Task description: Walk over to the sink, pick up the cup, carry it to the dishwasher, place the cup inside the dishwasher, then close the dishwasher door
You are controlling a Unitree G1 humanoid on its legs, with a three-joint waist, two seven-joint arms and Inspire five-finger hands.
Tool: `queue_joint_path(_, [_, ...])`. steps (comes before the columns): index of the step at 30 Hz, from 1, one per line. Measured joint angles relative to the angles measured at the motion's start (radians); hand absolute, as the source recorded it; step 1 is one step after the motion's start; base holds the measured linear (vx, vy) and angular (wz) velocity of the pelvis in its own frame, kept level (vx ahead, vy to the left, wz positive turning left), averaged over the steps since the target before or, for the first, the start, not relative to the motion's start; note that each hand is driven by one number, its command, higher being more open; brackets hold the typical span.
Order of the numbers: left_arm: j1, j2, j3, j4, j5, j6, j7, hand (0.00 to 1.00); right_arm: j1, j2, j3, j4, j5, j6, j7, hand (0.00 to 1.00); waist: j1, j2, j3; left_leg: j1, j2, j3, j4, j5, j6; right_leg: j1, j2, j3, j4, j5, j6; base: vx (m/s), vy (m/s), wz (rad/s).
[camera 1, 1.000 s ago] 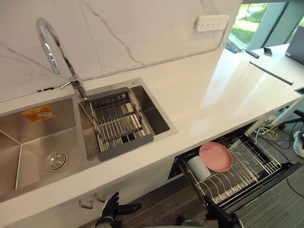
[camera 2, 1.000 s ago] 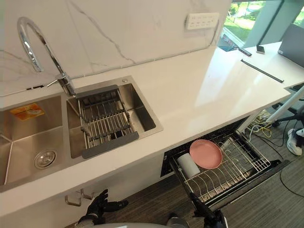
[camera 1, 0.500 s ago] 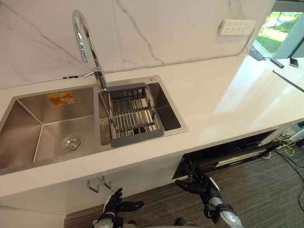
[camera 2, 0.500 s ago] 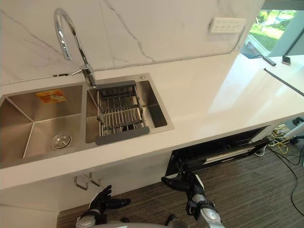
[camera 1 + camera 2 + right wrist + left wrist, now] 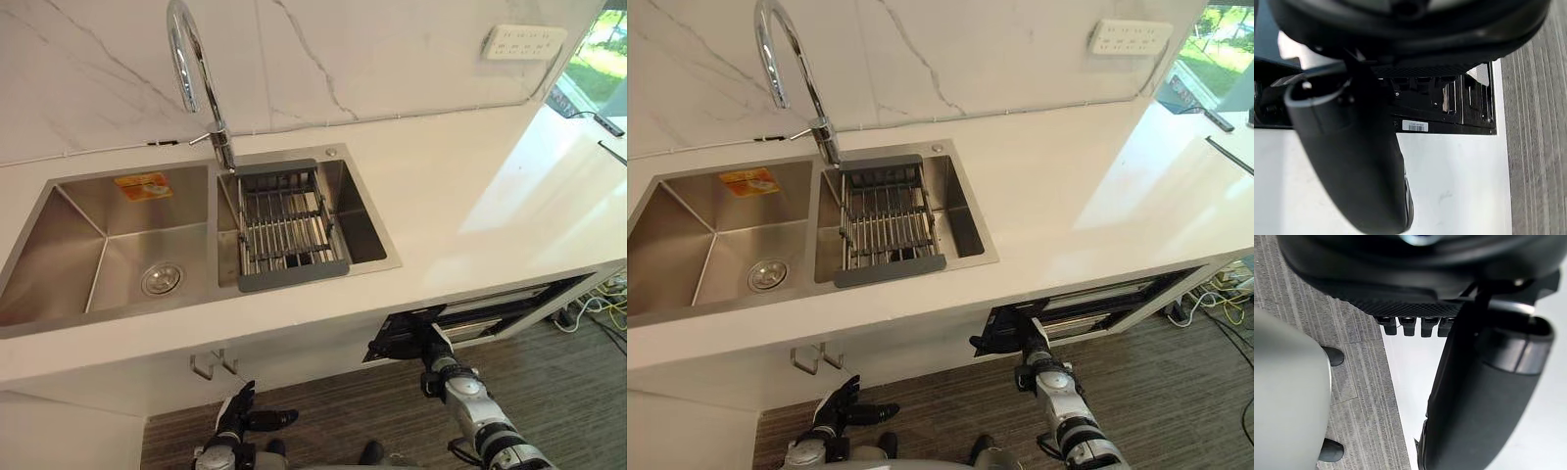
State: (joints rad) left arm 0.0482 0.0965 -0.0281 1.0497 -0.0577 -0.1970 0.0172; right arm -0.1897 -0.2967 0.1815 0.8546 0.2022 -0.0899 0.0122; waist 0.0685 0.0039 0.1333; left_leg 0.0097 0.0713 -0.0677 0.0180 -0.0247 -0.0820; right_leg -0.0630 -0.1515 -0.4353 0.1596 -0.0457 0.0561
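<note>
Now right hand (image 5: 434, 349) low at right, under counter (image 5: 470, 196) edge; fingers straight, unclenched, tips against left end of dishwasher door (image 5: 509, 305). Door almost shut, narrow dark gap along top. Left hand (image 5: 235, 427) low at near left, in front of cabinet; fingers spread, holding nothing. Sink (image 5: 147, 211) far left in counter, drain rack (image 5: 284, 230) across right basin, faucet (image 5: 196, 78) behind. Cup's place: cannot tell.

White marble wall (image 5: 392, 49) behind, glossy white countertop (image 5: 470, 196) gleaming near the window (image 5: 609, 61), grey striped floor (image 5: 333, 426) below.
</note>
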Motion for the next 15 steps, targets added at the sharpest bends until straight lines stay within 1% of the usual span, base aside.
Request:
queue_joint_path(3, [-0.005, -0.001, -0.001, -0.003, -0.001, 0.001, 0.001, 1.0, -0.018, 0.0, 0.003, 0.0, -0.008, 0.0, 0.003, 1.0, 0.001, 0.008, 0.016, 0.0, 0.002, 0.013, 0.006, -0.006, 0.006, -0.007, 0.002, 0.016, 0.004, 0.0, -0.002, -0.07, -0.033, -0.16])
queue_joint_path(5, [-0.006, -0.001, -0.001, -0.018, -0.001, 0.001, 0.002, 1.0, -0.042, 0.0, 0.005, -0.002, -0.01, 0.0, 0.013, 1.0, 0.001, 0.018, 0.028, -0.001, 0.009, 0.038, 0.01, -0.012, 0.003, -0.022, 0.011, 0.041, 0.007, 0.001, -0.008, -0.04, -0.03, -0.32])
queue_joint_path(9, [-0.006, -0.001, -0.003, -0.018, -0.001, 0.002, 0.003, 1.0, -0.04, -0.005, 0.01, -0.023, -0.03, 0.001, 0.023, 1.0, -0.005, 0.021, 0.031, 0.002, 0.02, 0.048, 0.014, -0.012, 0.004, -0.027, 0.023, 0.05, 0.01, 0.002, -0.015, 0.04, -0.052, -0.12])
queue_joint_path(11, [-0.007, -0.001, -0.008, -0.018, -0.002, 0.005, 0.005, 1.0, 0.008, -0.019, 0.022, -0.099, -0.031, 0.006, 0.03, 1.0, -0.008, 0.022, 0.031, 0.008, 0.024, 0.049, 0.014, -0.012, 0.004, -0.027, 0.027, 0.053, 0.014, 0.004, -0.024, 0.07, -0.039, -0.05])
queue_joint_path(12, [-0.007, -0.001, -0.01, -0.018, -0.002, 0.006, 0.006, 1.0, 0.051, -0.018, 0.021, -0.16, -0.031, 0.006, 0.036, 1.0, -0.009, 0.022, 0.031, 0.01, 0.023, 0.049, 0.014, -0.012, 0.004, -0.027, 0.028, 0.057, 0.014, 0.003, -0.025, 0.05, -0.021, -0.09])
queue_joint_path(15, [-0.007, -0.001, -0.018, -0.018, -0.002, 0.009, 0.007, 1.0, 0.13, -0.009, 0.016, -0.268, -0.029, 0.004, 0.065, 1.0, -0.016, 0.022, 0.031, 0.016, 0.018, 0.049, 0.02, -0.011, 0.004, -0.024, 0.026, 0.07, 0.014, 0.001, -0.023, 0.04, -0.006, -0.13])
